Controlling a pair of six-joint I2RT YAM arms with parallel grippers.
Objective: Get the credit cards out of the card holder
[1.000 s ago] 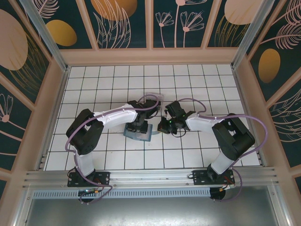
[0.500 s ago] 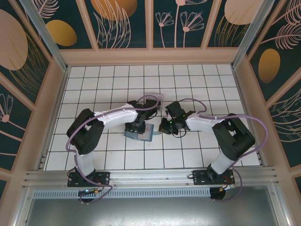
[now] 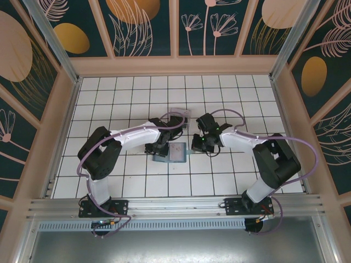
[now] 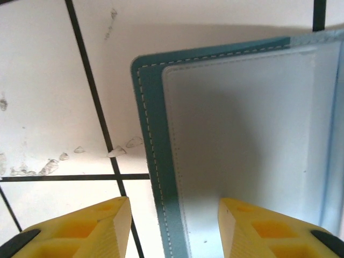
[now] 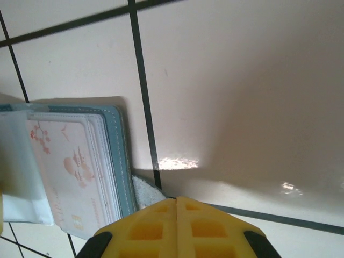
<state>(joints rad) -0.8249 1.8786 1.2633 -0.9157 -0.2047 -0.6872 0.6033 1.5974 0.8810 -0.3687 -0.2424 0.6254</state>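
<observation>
The teal card holder (image 3: 176, 152) lies open on the tiled floor between my two grippers. In the left wrist view its stitched teal edge and grey inner pocket (image 4: 242, 134) fill the right half. My left gripper (image 4: 174, 201) is open. One finger is over the bare tile and the other over the grey pocket, so they straddle the holder's left edge. In the right wrist view the holder (image 5: 122, 161) sits at the left, with a pale credit card (image 5: 70, 166) printed in pink in its pocket. My right gripper (image 5: 176, 200) is shut on the holder's pale strap, just beside the holder's corner.
A clear plastic tray (image 3: 180, 113) rests a tile or two behind the holder. The holder's pale strap (image 5: 142, 192) pokes out from its side. Wooden walls enclose the white tiled floor (image 3: 241, 98), which has open room at the right and back.
The card holder has slid to the right and now lies flatter. My right gripper has drawn back to the right, still shut. My left gripper has hardly moved.
</observation>
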